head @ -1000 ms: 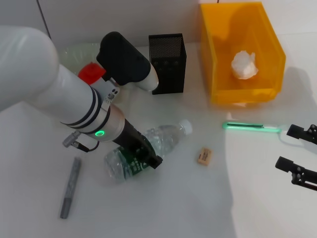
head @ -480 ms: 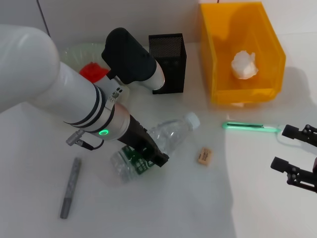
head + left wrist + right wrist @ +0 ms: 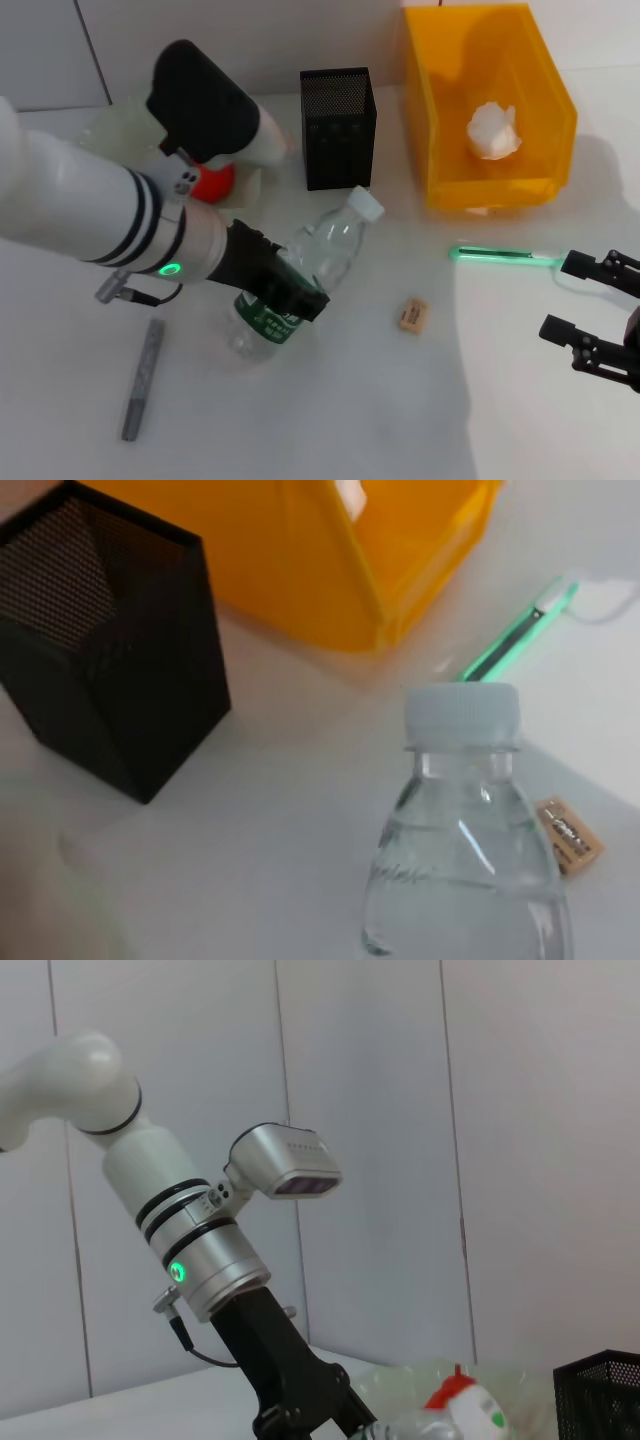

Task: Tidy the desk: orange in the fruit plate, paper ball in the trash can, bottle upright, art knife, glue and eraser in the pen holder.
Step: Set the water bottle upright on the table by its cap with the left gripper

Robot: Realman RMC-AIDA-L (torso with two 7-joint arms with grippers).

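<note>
My left gripper (image 3: 283,297) is shut on the green-labelled lower part of the clear bottle (image 3: 322,252). The bottle leans steeply, white cap (image 3: 364,205) up and toward the black mesh pen holder (image 3: 338,128). In the left wrist view the bottle (image 3: 465,840) fills the foreground, with the pen holder (image 3: 110,640) beyond it. The orange (image 3: 212,180) rests in the pale green fruit plate (image 3: 112,128). The paper ball (image 3: 493,131) lies in the yellow trash can (image 3: 440,110). A tan eraser (image 3: 411,314) and a thin green art knife (image 3: 505,256) lie on the desk. My right gripper (image 3: 585,300) hangs open at the right edge.
A grey stick-shaped item (image 3: 143,378), possibly the glue, lies on the desk at the front left. The white desk surface (image 3: 330,420) extends in front of the bottle. The left arm (image 3: 190,1230) shows in the right wrist view before a panelled wall.
The bottle has been raised from lying on its side to a steep lean, cap end up. The left arm rose a little. The right gripper shifted slightly inward.
</note>
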